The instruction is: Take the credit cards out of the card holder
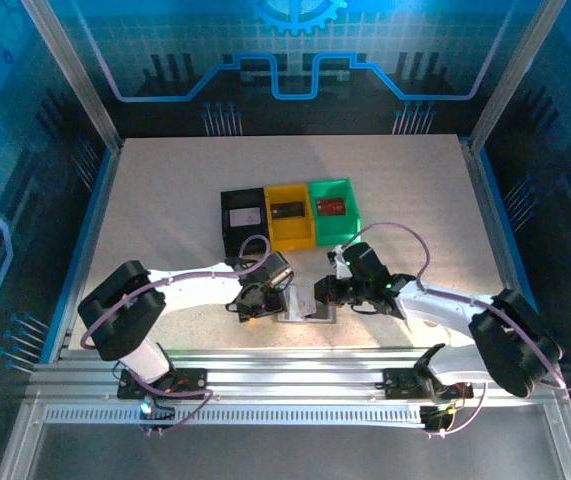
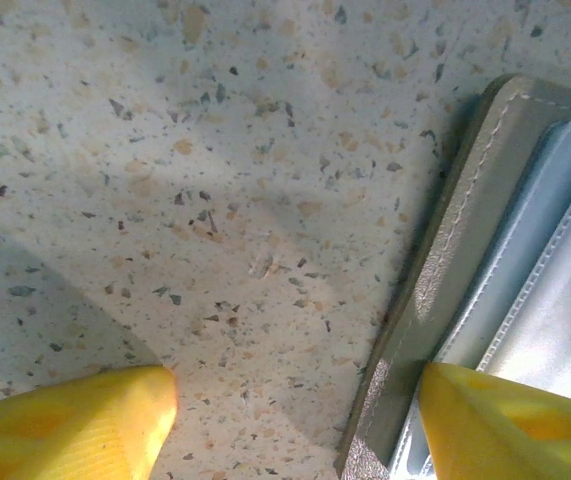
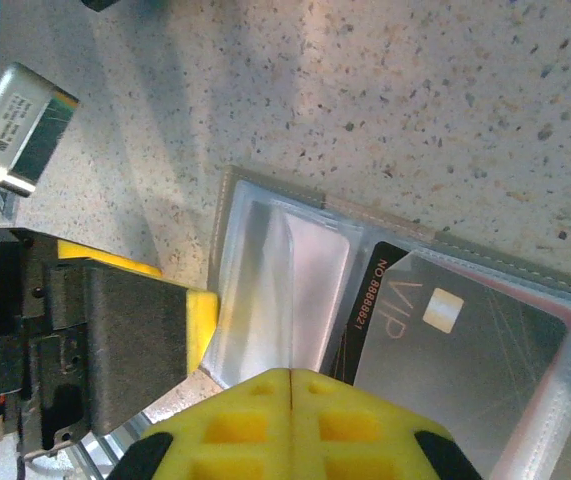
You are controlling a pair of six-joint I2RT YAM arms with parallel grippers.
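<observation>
Nearest, the left gripper (image 2: 300, 425) stands well open and grips nothing, 1 yellow fingertip (image 2: 495, 425) over the edge of the flat grey leather card holder (image 2: 465, 250), which lies open on the speckled table (image 2: 215, 200). The right gripper (image 3: 290, 395) is closed, empty, above its dark VIP card (image 3: 445, 350). Beyond, the black plastic bin (image 1: 240, 242), yellow plastic bin (image 1: 290, 235) and green plastic bin (image 1: 335, 228) seem to hold 1 small card (image 1: 332, 207) each.

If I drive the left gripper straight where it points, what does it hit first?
Likely the edge of the card holder, under one finger of the left gripper; the other would land on bare table. Depth is unclear.
</observation>
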